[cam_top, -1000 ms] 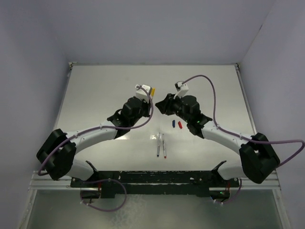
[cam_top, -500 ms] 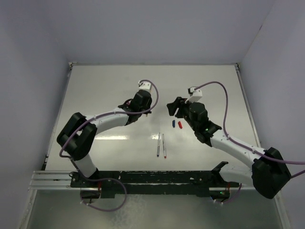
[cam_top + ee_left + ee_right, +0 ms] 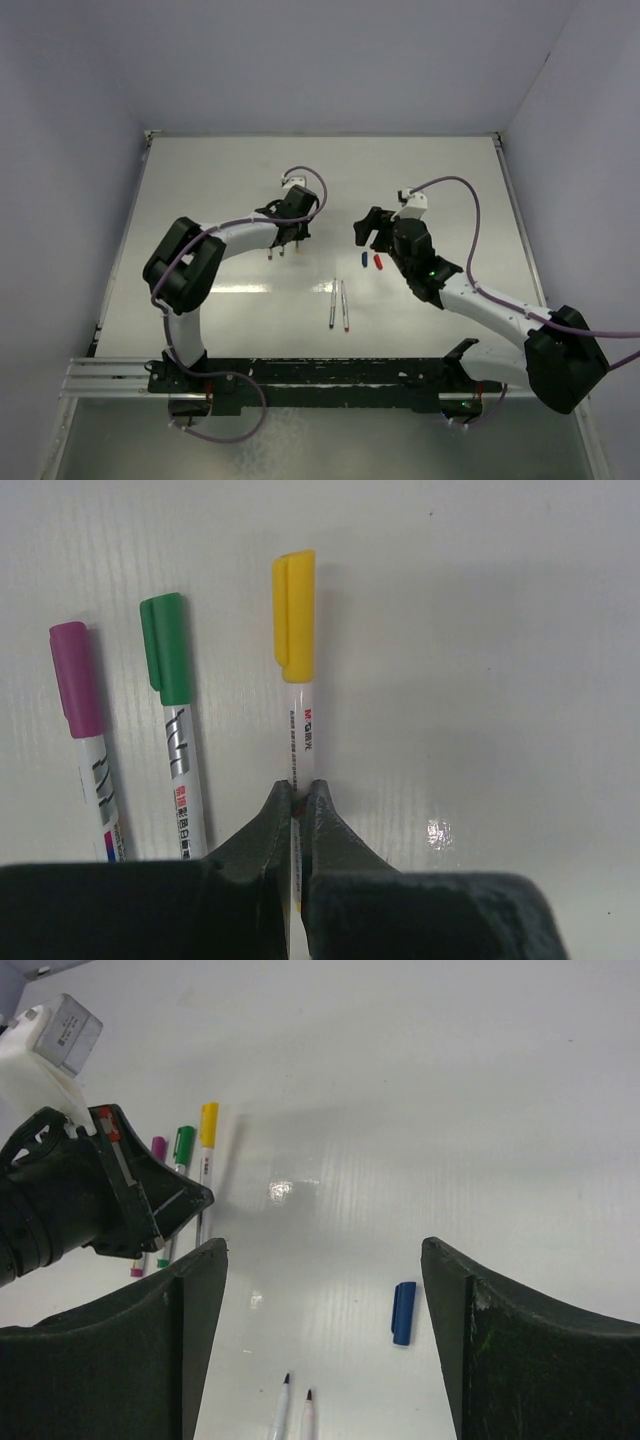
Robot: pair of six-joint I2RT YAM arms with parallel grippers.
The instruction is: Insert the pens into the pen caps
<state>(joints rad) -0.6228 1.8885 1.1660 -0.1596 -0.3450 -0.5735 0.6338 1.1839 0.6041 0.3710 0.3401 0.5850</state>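
Note:
My left gripper [image 3: 302,792] is shut on the barrel of a yellow-capped pen [image 3: 294,620], low over the table; I cannot tell if it touches. A green-capped pen [image 3: 170,680] and a purple-capped pen [image 3: 80,695] lie just left of it, parallel. My right gripper [image 3: 322,1250] is open and empty above the table. A loose blue cap [image 3: 403,1312] lies under it, towards its right finger. Two uncapped pens [image 3: 283,1405] lie near its lower edge. In the top view the blue cap [image 3: 362,259] and a red cap [image 3: 378,262] lie side by side, with the two uncapped pens [image 3: 338,305] nearer the bases.
The left gripper [image 3: 100,1190] and its white camera block fill the left of the right wrist view, next to the three capped pens. The white table [image 3: 200,190] is walled at the back and both sides. Purple cables loop over both arms.
The two grippers have drawn apart. My left gripper has carried the yellow-capped pen left and down beside the green and purple pens. My right gripper has shifted slightly right, open.

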